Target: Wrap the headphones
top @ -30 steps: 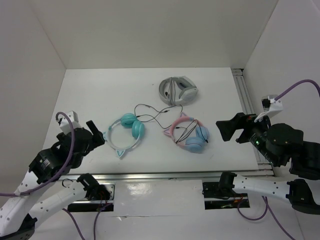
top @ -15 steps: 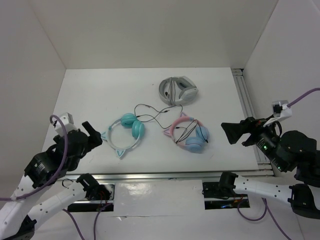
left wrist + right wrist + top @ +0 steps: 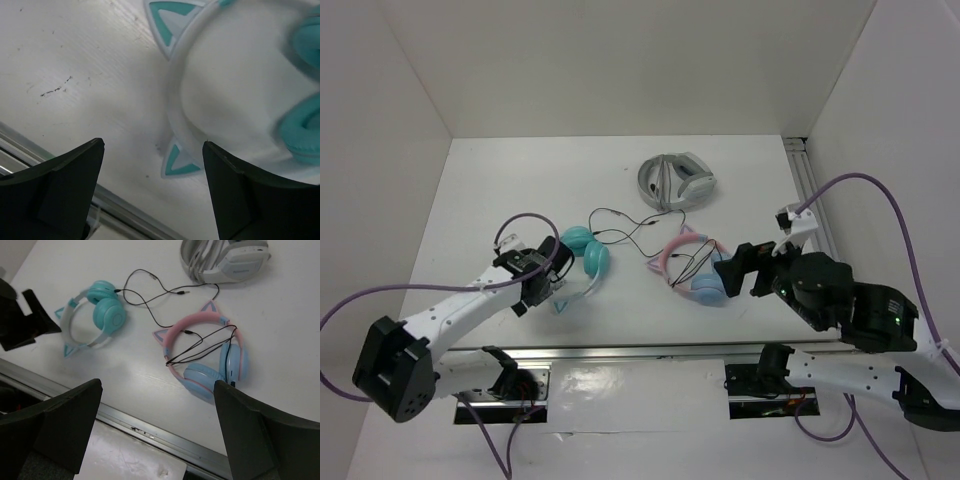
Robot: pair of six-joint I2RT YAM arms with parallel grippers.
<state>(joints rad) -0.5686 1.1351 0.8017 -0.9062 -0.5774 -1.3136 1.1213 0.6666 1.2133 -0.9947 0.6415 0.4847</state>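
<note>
The teal cat-ear headphones [image 3: 582, 258] are laid flat on the white table [image 3: 490, 190], left of centre, with the thin black cable [image 3: 620, 226] trailed loose toward the grey-white folded headphones [image 3: 676, 180]. They are judged light, with a stiff headband [image 3: 172, 100], soft cups and a limp, snag-prone cable; the headband between the 2 ears is judged the best hold. The left gripper [image 3: 152, 155] is spread wide over that headband, nothing pinched; the right gripper [image 3: 157, 405] is spread too, empty, near the pink-and-blue headphones [image 3: 700, 270].

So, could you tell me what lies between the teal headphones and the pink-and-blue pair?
A thin black cable loops across the table, running from the teal headphones toward the pink-and-blue pair; the right wrist view shows it best.
</note>
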